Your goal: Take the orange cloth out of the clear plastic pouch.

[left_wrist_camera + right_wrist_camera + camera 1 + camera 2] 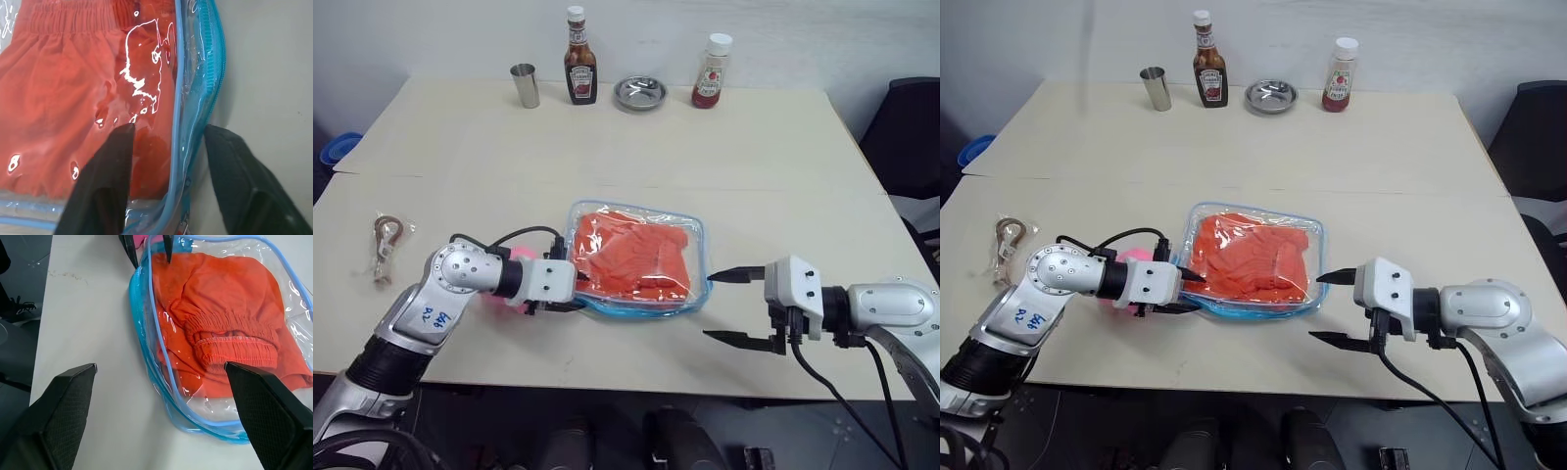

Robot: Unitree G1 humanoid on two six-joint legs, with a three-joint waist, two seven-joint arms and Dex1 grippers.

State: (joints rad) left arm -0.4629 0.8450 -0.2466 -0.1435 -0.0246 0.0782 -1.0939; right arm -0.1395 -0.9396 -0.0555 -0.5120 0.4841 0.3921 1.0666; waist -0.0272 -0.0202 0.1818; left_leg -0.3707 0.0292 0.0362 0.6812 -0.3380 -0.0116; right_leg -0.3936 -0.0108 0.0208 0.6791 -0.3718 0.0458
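The pouch (641, 257) lay flat on the desk (607, 147) between the two pincers, with the cloth (631, 255) wholly inside it. The left pincer (168, 147) straddled the pouch's blue-edged rim, one finger over the clear film above the cloth, the other outside on the desk side. Its fingers stood partly apart and had not yet gripped the rim. The right pincer (729, 308) hovered wide apart and empty, just beside the pouch's opposite edge.

Judged procedure: pinch only the rim with the left pincer to anchor the pouch, then bring the right pincer in through the opening to grasp the cloth's gathered band. Catching film together with cloth would drag the pouch along.

A pink plush charm (494, 299) sat behind the left pincer, clear of the work. A bagged item (386, 240) lay well apart beyond the left arm. A steel cup (525, 85), two sauce bottles (579, 59) and a metal dish (640, 93) stood far ahead, obstructing nothing.
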